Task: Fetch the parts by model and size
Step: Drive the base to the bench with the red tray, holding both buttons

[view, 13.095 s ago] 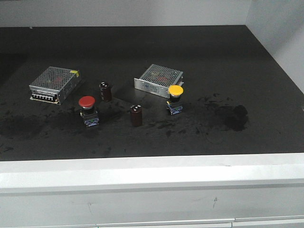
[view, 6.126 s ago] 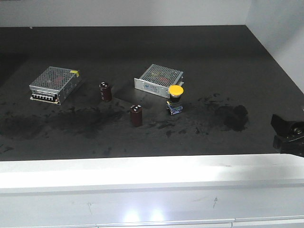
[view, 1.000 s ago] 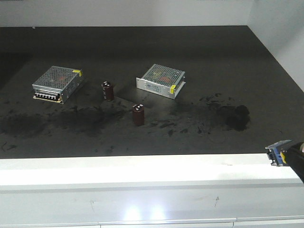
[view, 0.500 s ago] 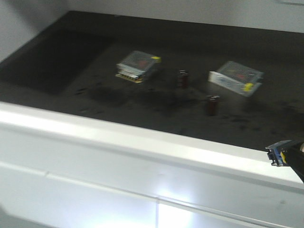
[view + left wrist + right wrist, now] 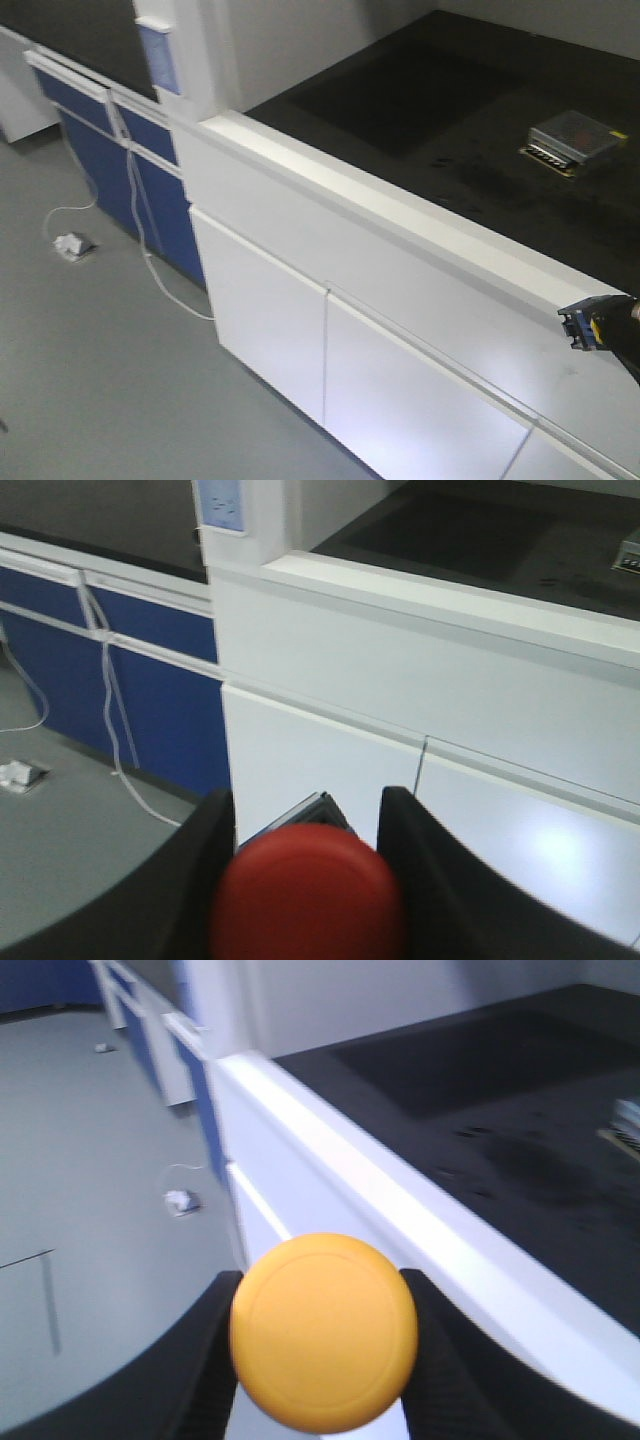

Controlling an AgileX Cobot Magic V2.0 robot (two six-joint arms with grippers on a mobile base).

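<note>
The room has a plain grey floor [image 5: 100, 380]; a long white cabinet [image 5: 270, 300] stands on it, with flat doors and thin gaps between them; on top lies a black counter top [image 5: 420, 110], dull and smudgy, with a thick white rim along its front. Beside the white cabinet stand blue cabinets [image 5: 160, 190]; a white post [image 5: 210, 50] rises between them, with a pale blue plate [image 5: 157, 55] on it. A thin white cable [image 5: 140, 250] hangs down the blue doors and runs to a small white plug box [image 5: 72, 245] on the floor. One silver box with holes [image 5: 572, 140] sits on the black top, well apart from both arms.

The left gripper [image 5: 305, 815] is out in front of the white cabinet; its two dark fingers [image 5: 200, 880] are pinching the red-capped switch [image 5: 308, 895], one on each side; a bit of the switch's base peeks out behind the cap. The right gripper [image 5: 320, 1295] is pinching the yellow-capped switch [image 5: 323, 1332] the same way, near the white rim; in the front view its blue base shows at the right edge, in front of the cabinet.
</note>
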